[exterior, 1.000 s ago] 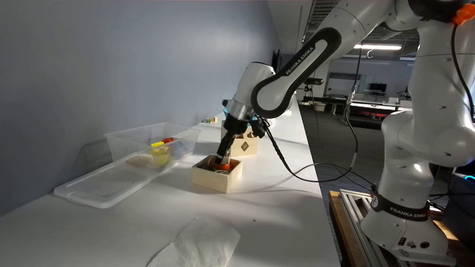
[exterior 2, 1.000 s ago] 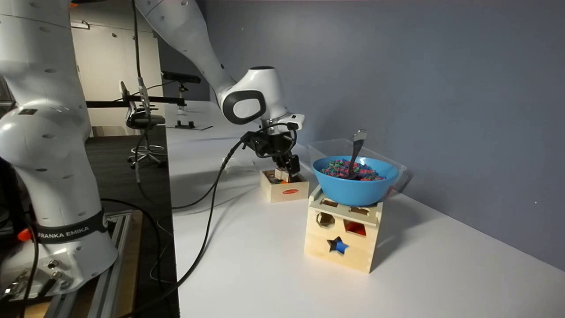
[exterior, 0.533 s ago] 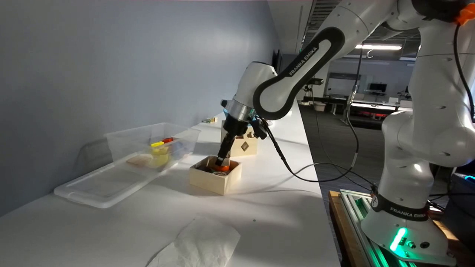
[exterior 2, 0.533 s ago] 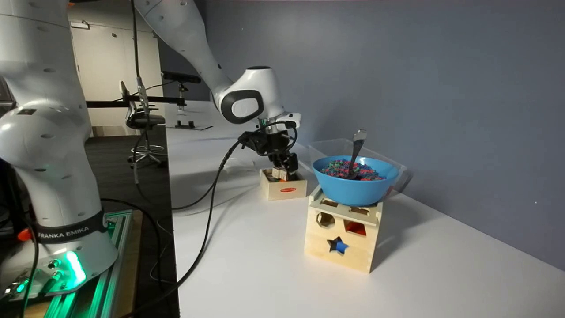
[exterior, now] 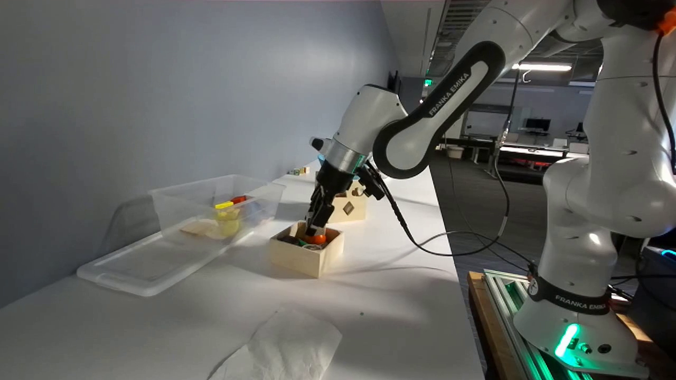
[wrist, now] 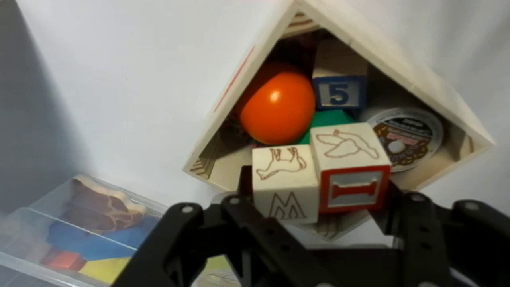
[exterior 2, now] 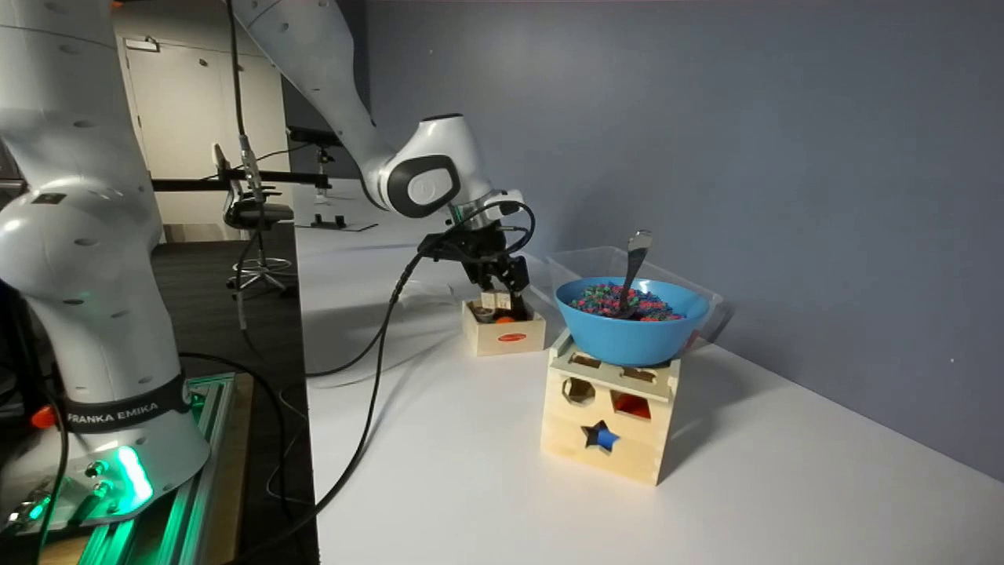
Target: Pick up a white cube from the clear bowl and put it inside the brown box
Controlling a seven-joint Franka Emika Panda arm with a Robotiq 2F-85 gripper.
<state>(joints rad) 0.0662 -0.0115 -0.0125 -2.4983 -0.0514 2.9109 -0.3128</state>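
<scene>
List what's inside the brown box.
The wrist view shows a round orange thing, a block marked 5, a green piece and a labelled pod. Whatever lies behind the two white cubes or beneath these items is hidden.

A white worktop (exterior: 401, 327) carries a clear tub (exterior: 179, 206), lid (exterior: 150, 264), low wooden box (exterior: 297, 257), shape sorter (exterior 2: 592, 413), small blocks (exterior: 297, 171) and creased sheet (exterior: 296, 343).

The bent arm (exterior: 438, 105) points its tilted gripper (wrist: 318, 185) downward, fingers (wrist: 392, 207) clasping across a gap.
</scene>
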